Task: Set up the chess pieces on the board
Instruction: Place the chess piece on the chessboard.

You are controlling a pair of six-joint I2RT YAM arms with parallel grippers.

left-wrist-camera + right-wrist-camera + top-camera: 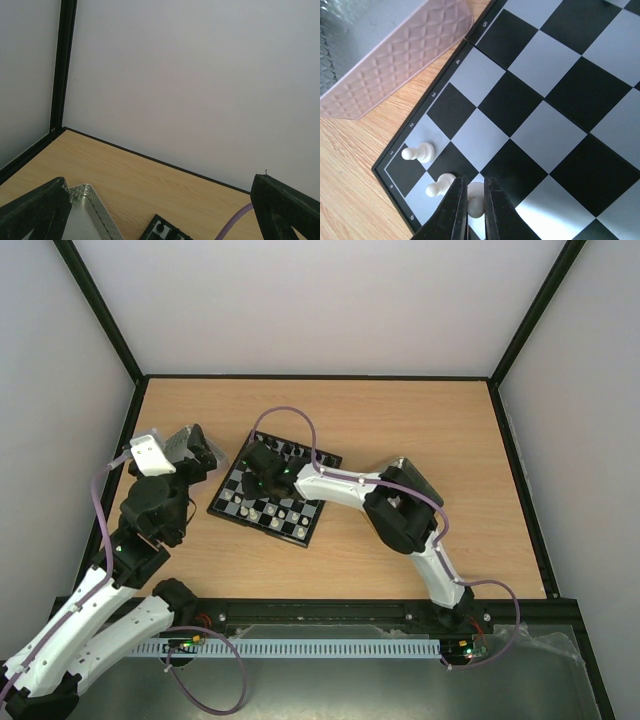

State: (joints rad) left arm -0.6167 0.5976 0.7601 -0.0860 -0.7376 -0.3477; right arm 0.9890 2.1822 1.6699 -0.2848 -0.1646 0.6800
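Right gripper (476, 186) is pinched almost closed on a white piece (476, 202), half hidden between the fingers, near the board (560, 100) edge. Whether it's lifted is unclear. Two white pawns (418, 151) sit just left. Left gripper (159, 200) is spread wide and empty, fingertips in view.

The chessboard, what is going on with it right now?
The right gripper is shut on a white piece in the second row of the board, near a corner. Two other white pieces are on the squares beside it. The left gripper is wide open and empty, off to the board's left by a metal tray.
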